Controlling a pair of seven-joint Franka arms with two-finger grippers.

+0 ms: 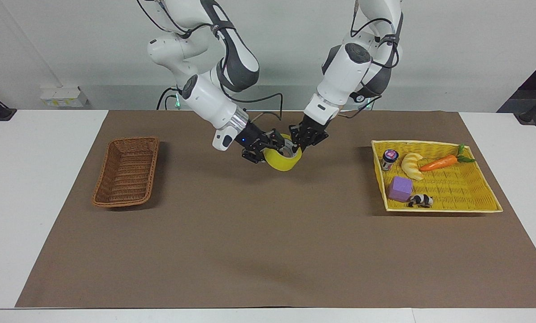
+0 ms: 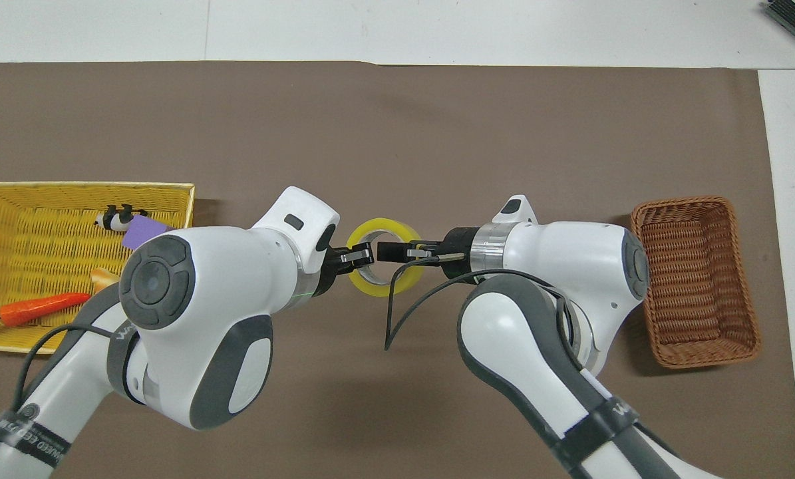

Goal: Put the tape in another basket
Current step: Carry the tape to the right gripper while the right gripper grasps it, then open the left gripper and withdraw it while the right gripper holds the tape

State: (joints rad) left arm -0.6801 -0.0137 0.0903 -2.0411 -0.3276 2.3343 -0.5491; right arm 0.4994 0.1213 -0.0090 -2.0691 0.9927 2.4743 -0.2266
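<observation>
The yellow tape roll (image 1: 282,162) hangs in the air over the middle of the brown mat, between both grippers; it also shows in the overhead view (image 2: 385,285). My left gripper (image 1: 300,144) is opening at the roll's rim on the side toward the yellow basket to let it go (image 2: 359,257). My right gripper (image 1: 268,146) is closed, its jaws set around the roll's other side (image 2: 397,253). The brown wicker basket (image 1: 126,172) stands empty toward the right arm's end of the table (image 2: 696,279).
The flat yellow basket (image 1: 456,193) at the left arm's end holds a carrot (image 1: 438,163), a pale croissant toy (image 1: 412,165), a purple cube (image 1: 400,188), a small jar (image 1: 389,159) and a panda figure (image 1: 420,200).
</observation>
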